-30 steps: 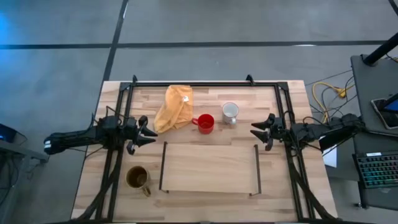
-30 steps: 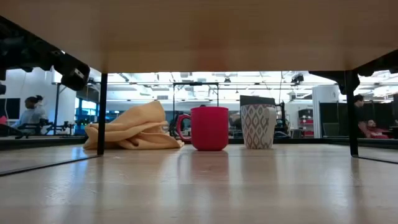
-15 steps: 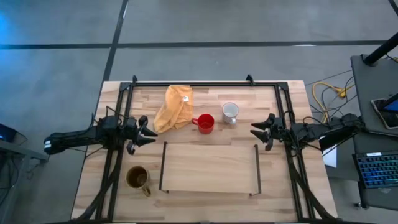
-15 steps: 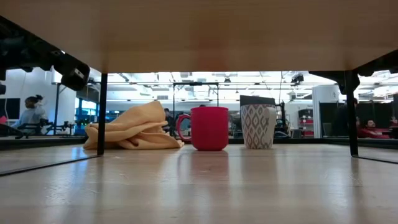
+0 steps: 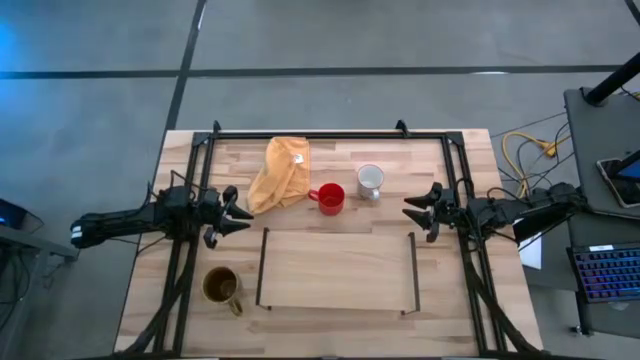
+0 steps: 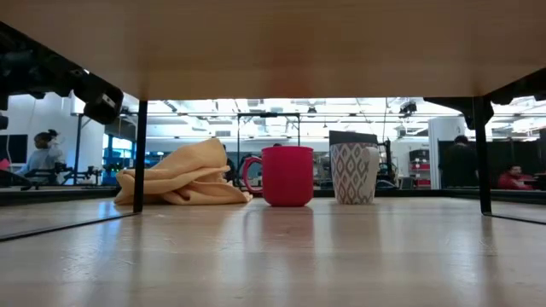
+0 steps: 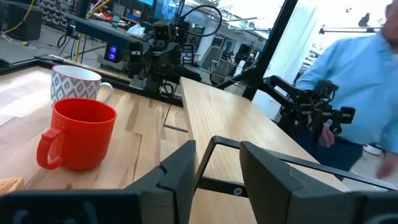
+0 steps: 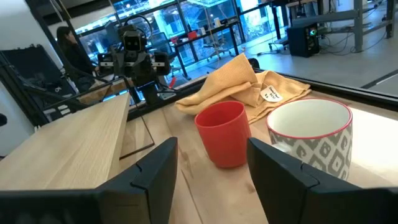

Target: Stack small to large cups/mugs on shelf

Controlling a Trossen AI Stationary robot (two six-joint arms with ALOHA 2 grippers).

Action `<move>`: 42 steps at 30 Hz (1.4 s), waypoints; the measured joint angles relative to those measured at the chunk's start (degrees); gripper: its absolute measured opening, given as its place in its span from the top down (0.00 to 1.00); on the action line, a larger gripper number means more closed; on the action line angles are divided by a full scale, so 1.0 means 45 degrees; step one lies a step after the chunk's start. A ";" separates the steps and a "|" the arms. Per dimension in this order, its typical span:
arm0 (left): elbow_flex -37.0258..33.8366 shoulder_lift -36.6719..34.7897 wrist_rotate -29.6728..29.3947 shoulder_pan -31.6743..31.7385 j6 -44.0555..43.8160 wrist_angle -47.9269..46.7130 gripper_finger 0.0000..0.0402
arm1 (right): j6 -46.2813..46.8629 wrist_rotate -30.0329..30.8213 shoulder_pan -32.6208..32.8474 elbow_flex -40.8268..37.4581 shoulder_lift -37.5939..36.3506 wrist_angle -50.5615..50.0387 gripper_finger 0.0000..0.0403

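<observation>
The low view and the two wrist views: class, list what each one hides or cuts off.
- Low view: the olive-brown mug does not show at all; the shelf overhead shows only its underside.
- Low view: the white patterned mug has its inside hidden.
- Left wrist view: the yellow cloth is cut off by the edge.
- Right wrist view: the red mug has its handle turned out of sight.

- Grey floor (image 5: 330, 35) surrounds the wooden table (image 5: 330, 155).
- Beyond the table, people sit at desks under bright ceiling lights (image 6: 281, 107).
</observation>
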 joint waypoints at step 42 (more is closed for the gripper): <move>0.0000 0.0019 -0.4036 0.0010 -0.2953 0.4260 0.72 | 0.0000 0.0000 0.0000 -0.0005 0.0005 0.0002 0.54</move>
